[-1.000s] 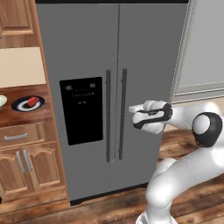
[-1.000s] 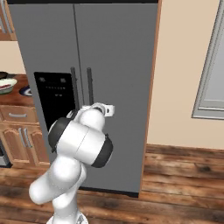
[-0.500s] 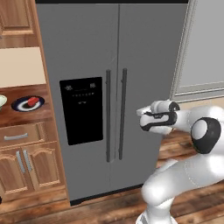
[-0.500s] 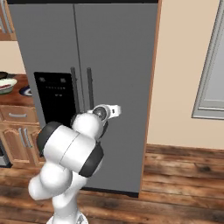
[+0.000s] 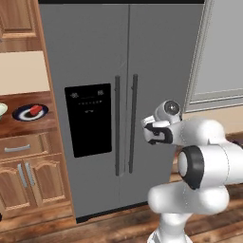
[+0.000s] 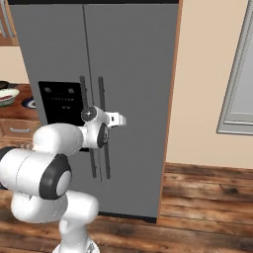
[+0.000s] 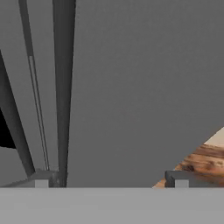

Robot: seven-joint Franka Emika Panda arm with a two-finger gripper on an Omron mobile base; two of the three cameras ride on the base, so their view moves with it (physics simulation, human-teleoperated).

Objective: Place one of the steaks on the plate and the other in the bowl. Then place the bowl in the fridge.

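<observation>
Both fridge (image 5: 123, 95) doors were seen shut, w/ the fingers (image 7: 41, 183) spread apart just in front of the right door beside its bar handle (image 5: 133, 123), nothing held. Left of the fridge, one steak (image 5: 36, 110) was seen on the plate (image 5: 21, 114) on the tabletop (image 5: 23, 124), bowl (image 6: 7, 96) alongside.

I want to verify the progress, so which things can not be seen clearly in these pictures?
- Fridge inside: both doors shut, shelves hidden.
- Bowl: cut by the right base view's left edge; contents unclear.
- Steak on plate: too small for detail, left base view.
- Hand fingertips: bottoms cut off, hand view.
</observation>
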